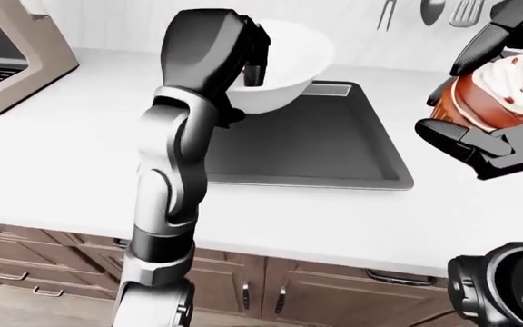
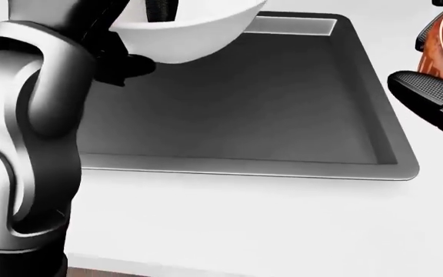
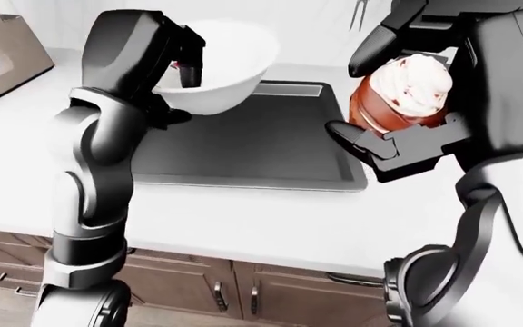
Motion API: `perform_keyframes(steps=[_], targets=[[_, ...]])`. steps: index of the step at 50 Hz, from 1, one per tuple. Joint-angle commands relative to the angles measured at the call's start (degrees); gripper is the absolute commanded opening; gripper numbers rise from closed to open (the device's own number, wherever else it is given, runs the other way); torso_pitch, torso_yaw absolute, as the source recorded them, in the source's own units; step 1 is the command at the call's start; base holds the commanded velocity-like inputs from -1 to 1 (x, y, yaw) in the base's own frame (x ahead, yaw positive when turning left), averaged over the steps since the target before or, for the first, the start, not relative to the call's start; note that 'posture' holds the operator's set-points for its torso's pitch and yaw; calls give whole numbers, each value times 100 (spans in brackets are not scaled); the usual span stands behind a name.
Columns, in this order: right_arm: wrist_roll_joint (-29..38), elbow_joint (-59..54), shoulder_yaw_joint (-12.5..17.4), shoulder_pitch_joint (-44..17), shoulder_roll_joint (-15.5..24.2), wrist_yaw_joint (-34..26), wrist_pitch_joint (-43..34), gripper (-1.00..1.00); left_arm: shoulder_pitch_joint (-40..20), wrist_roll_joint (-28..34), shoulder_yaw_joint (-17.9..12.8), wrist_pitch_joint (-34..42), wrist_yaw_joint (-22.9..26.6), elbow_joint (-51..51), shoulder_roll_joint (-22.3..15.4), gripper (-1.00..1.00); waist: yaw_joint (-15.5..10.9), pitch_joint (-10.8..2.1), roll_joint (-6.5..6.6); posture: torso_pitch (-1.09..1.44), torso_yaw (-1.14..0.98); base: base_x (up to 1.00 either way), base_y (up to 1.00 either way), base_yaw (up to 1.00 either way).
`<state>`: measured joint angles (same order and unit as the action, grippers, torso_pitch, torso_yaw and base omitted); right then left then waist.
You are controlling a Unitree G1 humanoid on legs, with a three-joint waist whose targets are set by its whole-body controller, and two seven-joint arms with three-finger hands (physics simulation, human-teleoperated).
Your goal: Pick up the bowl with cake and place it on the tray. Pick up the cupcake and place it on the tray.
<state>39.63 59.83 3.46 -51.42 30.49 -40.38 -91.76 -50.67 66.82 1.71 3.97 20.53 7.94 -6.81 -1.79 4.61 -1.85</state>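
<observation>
My left hand (image 3: 181, 63) is shut on the rim of a white bowl (image 3: 218, 75) and holds it above the upper left part of the dark tray (image 3: 252, 146). The bowl's inside is partly hidden. My right hand (image 3: 398, 102) is shut on a cupcake (image 3: 402, 92) with a red-brown wrapper and white frosting, held in the air to the right of the tray. In the head view the bowl (image 2: 183, 32) is at the top and the tray (image 2: 245, 109) fills the middle.
The tray lies on a white counter (image 1: 53, 150). A toaster-like appliance (image 1: 12, 58) stands at the far left. Utensils (image 1: 434, 10) hang on the wall above. Brown cabinet drawers (image 1: 316, 293) run below the counter edge.
</observation>
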Motion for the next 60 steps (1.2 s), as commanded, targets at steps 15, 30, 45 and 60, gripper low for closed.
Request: perform_keyframes(steps=[15,30,45,60], targets=[[-311,17,157,-86,90,319,146,-100,-261,-100,-178,-278,-1155,-994,-237,-100,80,-204,31,0,0,0,0,0],[-483,17,130,-142,137,475,85,-100,-141,-129,-240,-382,-1359,-1287,-423,-100,137,-257,91,0,0,0,0,0],[-687,17,218,-84,125,631,146,-100,-4,-38,-217,-544,-1489,-1374,-438,-100,140,-296,107,0,0,0,0,0],[-773,17,265,-213,258,623,14,-100,6,-20,-228,-517,-1355,-1162,-403,-35,150,-280,113,0,0,0,0,0]])
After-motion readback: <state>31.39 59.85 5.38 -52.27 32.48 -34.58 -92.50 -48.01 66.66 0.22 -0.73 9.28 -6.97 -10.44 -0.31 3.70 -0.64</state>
